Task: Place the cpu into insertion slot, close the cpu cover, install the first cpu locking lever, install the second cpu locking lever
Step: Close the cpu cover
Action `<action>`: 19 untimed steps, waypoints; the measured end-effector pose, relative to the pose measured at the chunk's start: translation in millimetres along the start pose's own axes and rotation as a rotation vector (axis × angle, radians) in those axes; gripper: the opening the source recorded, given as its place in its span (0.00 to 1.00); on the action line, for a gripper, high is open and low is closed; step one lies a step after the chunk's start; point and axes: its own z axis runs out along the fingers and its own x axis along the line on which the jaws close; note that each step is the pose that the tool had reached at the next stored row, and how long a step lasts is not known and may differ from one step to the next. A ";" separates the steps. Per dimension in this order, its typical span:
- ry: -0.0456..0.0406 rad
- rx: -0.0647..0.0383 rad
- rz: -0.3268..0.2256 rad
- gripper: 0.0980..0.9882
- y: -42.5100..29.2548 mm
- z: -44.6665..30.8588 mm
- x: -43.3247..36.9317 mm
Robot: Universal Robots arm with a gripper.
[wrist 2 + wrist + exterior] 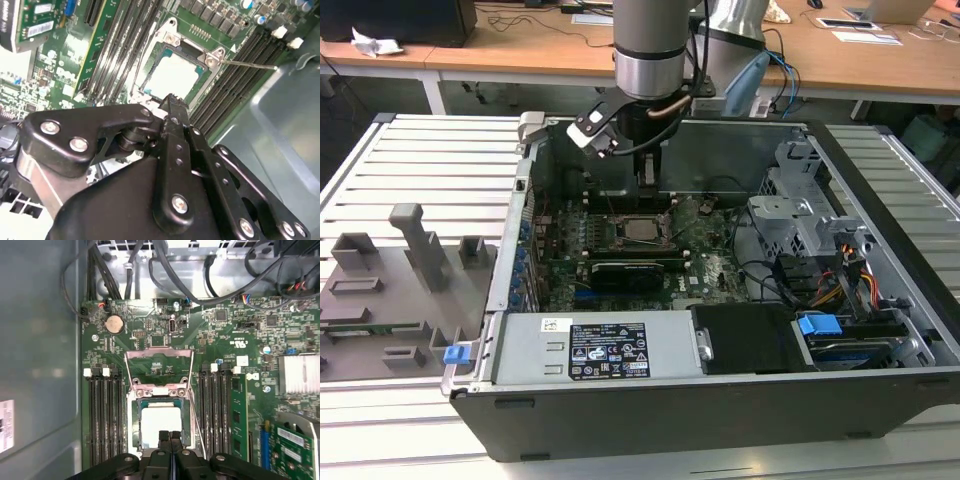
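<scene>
The cpu point(161, 424) lies flat in the socket point(134, 426), silvery top up, on the board inside the open case point(720, 410). The cover point(159, 353) is swung back on its hinge, leaving the cpu uncovered, and a thin lever point(250, 64) juts out free beside it. The gripper point(170, 435) hangs at one edge of the chip, fingers pressed together with nothing between them (as far as both wrist views show). I judge the cpu light, stiff and fragile, to be held by its edges only. The cover looks thin and springy, best pushed at its free edge.
</scene>
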 end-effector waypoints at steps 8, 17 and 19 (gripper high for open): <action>0.0000 0.000 0.000 0.00 8.4 -8.1 0.4; 0.0007 0.004 -0.015 0.00 38.9 -7.6 1.5; 0.0023 0.005 -0.042 0.00 42.5 -5.7 1.6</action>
